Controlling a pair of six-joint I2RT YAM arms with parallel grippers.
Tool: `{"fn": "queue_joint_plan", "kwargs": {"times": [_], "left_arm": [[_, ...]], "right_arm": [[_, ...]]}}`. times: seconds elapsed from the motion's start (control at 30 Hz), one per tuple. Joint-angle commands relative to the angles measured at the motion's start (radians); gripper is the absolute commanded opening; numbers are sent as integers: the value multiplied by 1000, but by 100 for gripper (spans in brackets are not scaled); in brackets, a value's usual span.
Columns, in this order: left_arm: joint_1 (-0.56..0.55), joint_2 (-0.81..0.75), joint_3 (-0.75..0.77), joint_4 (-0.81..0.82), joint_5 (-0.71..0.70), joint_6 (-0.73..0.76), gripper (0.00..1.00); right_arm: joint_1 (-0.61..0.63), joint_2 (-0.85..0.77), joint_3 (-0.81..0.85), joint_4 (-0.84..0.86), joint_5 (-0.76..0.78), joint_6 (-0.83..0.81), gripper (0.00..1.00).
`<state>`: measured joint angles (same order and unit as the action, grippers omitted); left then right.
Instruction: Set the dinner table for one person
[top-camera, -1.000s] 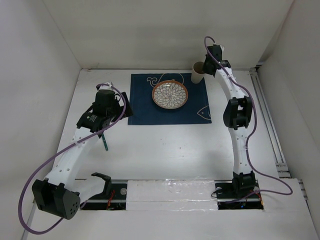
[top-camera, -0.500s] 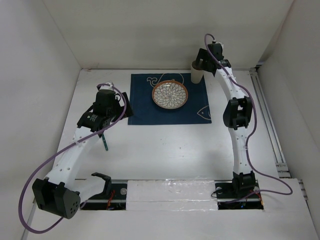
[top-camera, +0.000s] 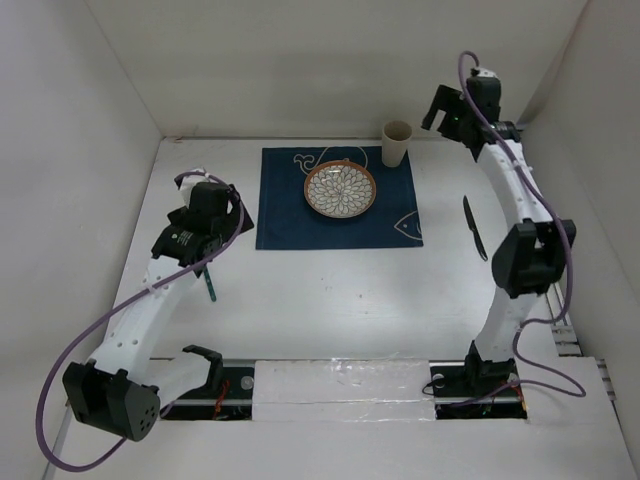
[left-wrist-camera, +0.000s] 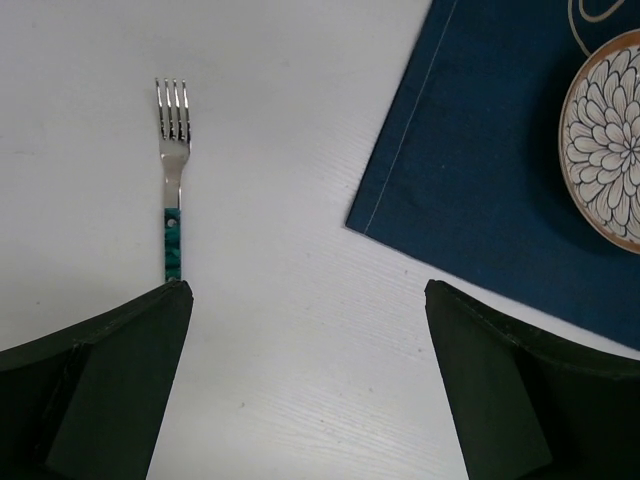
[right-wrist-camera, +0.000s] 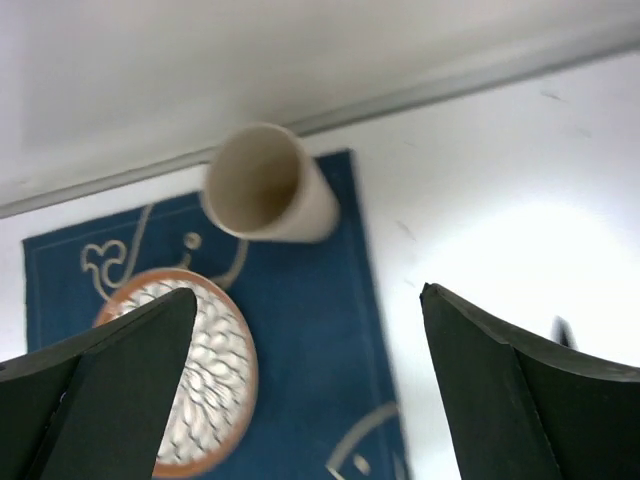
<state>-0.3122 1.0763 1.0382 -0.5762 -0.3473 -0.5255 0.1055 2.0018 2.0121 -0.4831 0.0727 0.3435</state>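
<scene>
The dinner table (top-camera: 330, 290) is the big white surface that fills the floor of the white-walled booth, and both arms reach out over it from the near edge. A dark blue mat (top-camera: 290, 210) with white drawings lies toward the far middle. A patterned plate (top-camera: 341, 189) with a brown rim sits on the mat's far half. A beige cup (top-camera: 397, 142) stands upright at the mat's far edge, close to its right corner.

The left gripper (left-wrist-camera: 305, 287) hangs over bare table just off the near left corner of the mat. Its jaws are spread wide with nothing between them. A fork (left-wrist-camera: 172, 180) with a green handle lies flat on the table to the left of the mat, apart from it, with its tines pointing to the far side. From the left wrist camera the fork's handle end runs out of sight behind the left finger (left-wrist-camera: 110, 380).

The right gripper (right-wrist-camera: 305, 292) is raised near the far right of the booth, to the right of the cup and clear of it. Its jaws also gape wide and hold nothing. A slim dark utensil (top-camera: 468, 226) lies on the table to the right of the mat, not touching it. It is too small for me to tell what kind it is.
</scene>
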Motion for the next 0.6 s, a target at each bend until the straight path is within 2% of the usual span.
{"fn": "queue_joint_plan", "kwargs": {"times": [0.0,0.07,0.13,0.23,0.33,0.47,0.57], "left_arm": [[4,-58,31,-31,-96,-45,100],[4,-72,31,-22,-73,-45,100],[4,-81,31,-13,-56,-36,100],[4,-81,31,-2,-7,-25,100],[4,-62,31,7,60,-16,100],[4,-52,31,16,96,-7,100],[4,-52,31,16,106,2,100]], "right_arm": [[-73,-110,-203,15,-24,12,100],[-85,-207,-392,26,62,3,100],[-142,-279,-571,58,40,3,100],[-249,-349,-755,84,-11,12,100],[-317,-394,-873,119,-23,0,100],[-360,-408,-929,146,-33,0,100],[-380,-345,-949,155,-67,-18,100]]}}
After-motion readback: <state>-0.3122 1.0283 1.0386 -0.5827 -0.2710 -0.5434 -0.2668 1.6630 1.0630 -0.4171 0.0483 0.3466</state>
